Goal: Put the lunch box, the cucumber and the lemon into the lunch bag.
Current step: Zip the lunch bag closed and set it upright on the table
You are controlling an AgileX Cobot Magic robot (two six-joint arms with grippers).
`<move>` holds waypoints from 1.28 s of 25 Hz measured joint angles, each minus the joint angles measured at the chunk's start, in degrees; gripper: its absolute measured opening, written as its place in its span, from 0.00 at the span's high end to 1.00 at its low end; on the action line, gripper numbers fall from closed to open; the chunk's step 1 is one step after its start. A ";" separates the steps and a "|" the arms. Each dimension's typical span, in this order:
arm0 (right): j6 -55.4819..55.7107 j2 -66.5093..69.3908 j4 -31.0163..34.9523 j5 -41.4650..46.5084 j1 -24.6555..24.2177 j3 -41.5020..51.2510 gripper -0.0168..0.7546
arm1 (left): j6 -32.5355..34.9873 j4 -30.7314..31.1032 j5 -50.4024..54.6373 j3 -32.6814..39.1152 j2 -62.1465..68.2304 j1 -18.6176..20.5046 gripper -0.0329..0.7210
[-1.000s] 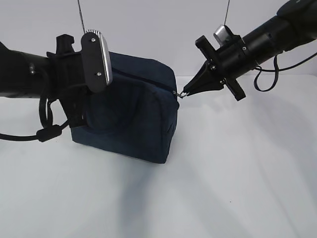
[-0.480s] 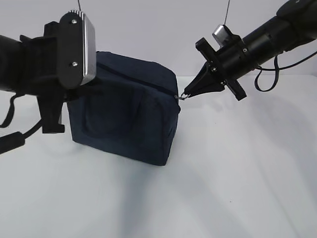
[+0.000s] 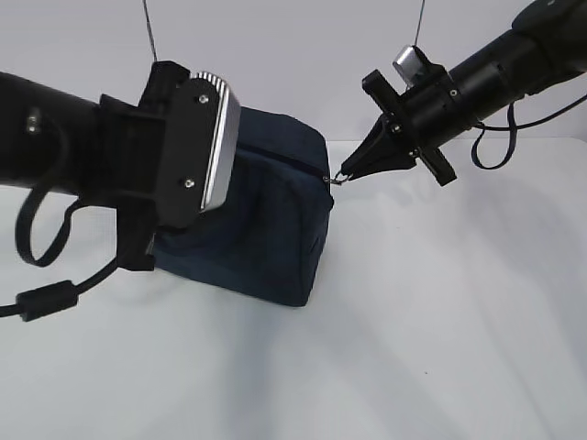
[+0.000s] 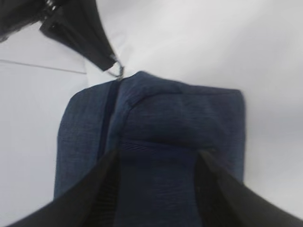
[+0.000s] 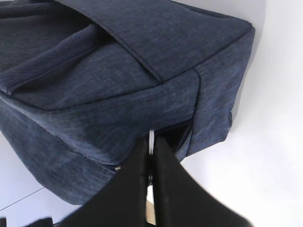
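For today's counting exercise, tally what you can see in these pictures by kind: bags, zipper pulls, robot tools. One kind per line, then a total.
Lunch bag: 1
Silver ring pull: 1
Robot tools: 2, the left tool part open above the bag, and the right tool shut on the ring pull
Total: 4
No lunch box, cucumber or lemon is visible.
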 joint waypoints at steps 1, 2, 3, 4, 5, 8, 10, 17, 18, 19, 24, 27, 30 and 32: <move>0.00 0.00 0.00 0.00 0.00 0.00 0.97 | 0.19 0.65 -1.50 0.00 0.81 0.00 0.45; 0.00 0.00 0.00 0.00 0.00 0.00 0.97 | 0.23 1.38 -2.64 0.00 1.54 0.00 0.45; 0.00 0.00 0.00 0.00 0.00 0.00 0.97 | 0.23 2.14 -3.61 0.00 2.23 0.00 0.45; 0.00 0.00 0.00 0.00 0.00 0.00 0.97 | 0.36 2.64 -4.43 0.00 2.79 0.00 0.45; 0.00 0.00 0.00 0.00 0.00 0.00 0.97 | 0.36 2.88 -5.53 0.00 3.53 0.00 0.45; -0.11 0.00 0.00 0.00 0.00 0.00 0.97 | 0.38 3.97 -8.84 0.00 5.45 0.00 0.45; -0.12 0.00 0.00 0.00 0.00 0.00 0.97 | 0.38 5.10 -10.53 0.00 6.20 0.00 0.45; -0.12 0.00 0.00 0.00 0.00 0.00 0.97 | 0.48 5.95 -12.20 -3.53 8.65 0.00 0.45; -0.12 0.00 0.00 0.00 0.00 0.00 0.97 | 0.48 5.95 -11.70 -4.48 9.11 0.00 0.45; -0.12 0.00 0.00 0.00 0.00 0.00 0.97 | 0.48 5.95 -11.02 -5.46 9.81 0.00 0.45; -0.23 0.00 0.00 0.00 0.00 0.00 0.97 | 0.48 4.82 -5.36 -9.43 12.10 0.00 0.47; -0.23 0.00 0.00 0.00 0.00 0.00 0.97 | 0.48 4.62 -2.95 -10.34 13.02 0.00 0.53; -0.23 0.00 0.00 0.00 0.00 0.00 0.97 | 0.48 4.62 -2.57 -10.34 13.72 0.00 0.64; -0.23 0.00 0.00 0.00 0.00 0.00 0.97 | 0.48 4.48 -3.31 -10.54 13.99 0.00 0.78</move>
